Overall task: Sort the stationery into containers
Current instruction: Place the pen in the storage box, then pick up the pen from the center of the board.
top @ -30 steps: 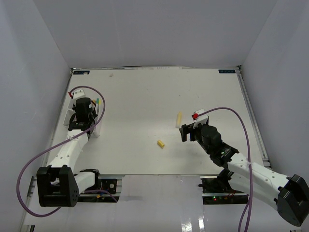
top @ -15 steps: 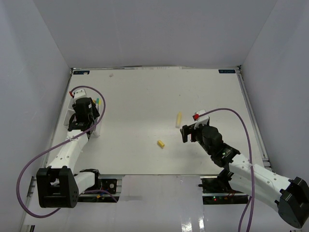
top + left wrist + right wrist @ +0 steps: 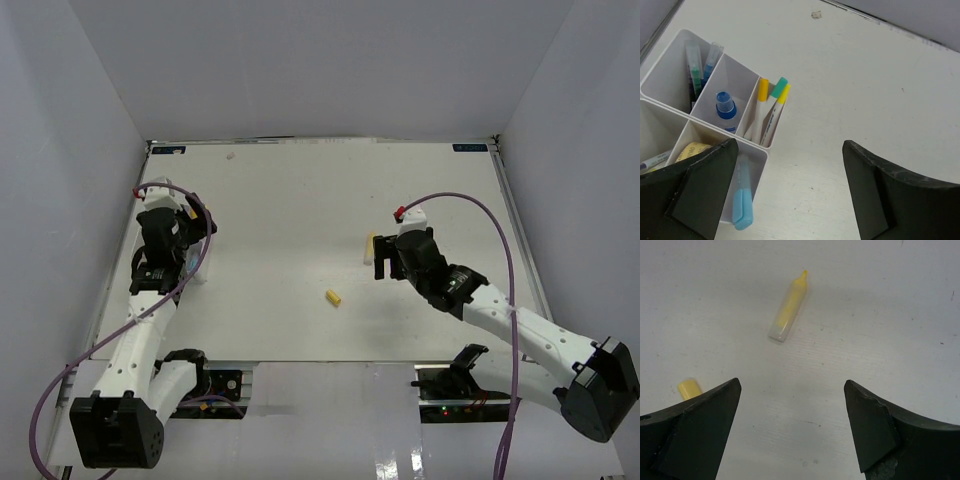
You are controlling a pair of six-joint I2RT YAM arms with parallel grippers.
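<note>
Left gripper [image 3: 790, 147] newly opened above the tray [image 3: 667, 70]; right gripper [image 3: 792, 385] now at the yellow marker [image 3: 371, 246]
Top view: since a second ago the right gripper has swung toward 12 o'clock and sits beside the marker, with a yellow cap [image 3: 333, 297] at the marker's 7 o'clock. Left wrist: jaws wide, holding nothing, a light blue pen [image 3: 742, 200] lying in the near compartment. Right wrist: jaws wide and empty, marker at 12 o'clock, untouched

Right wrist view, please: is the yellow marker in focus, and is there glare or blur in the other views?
Right wrist: marker sharp, light flat, fingers dark. Left wrist: tray sharp, evenly lit. Top external: even light, glare on the glossy strip along the bottom edge.
</note>
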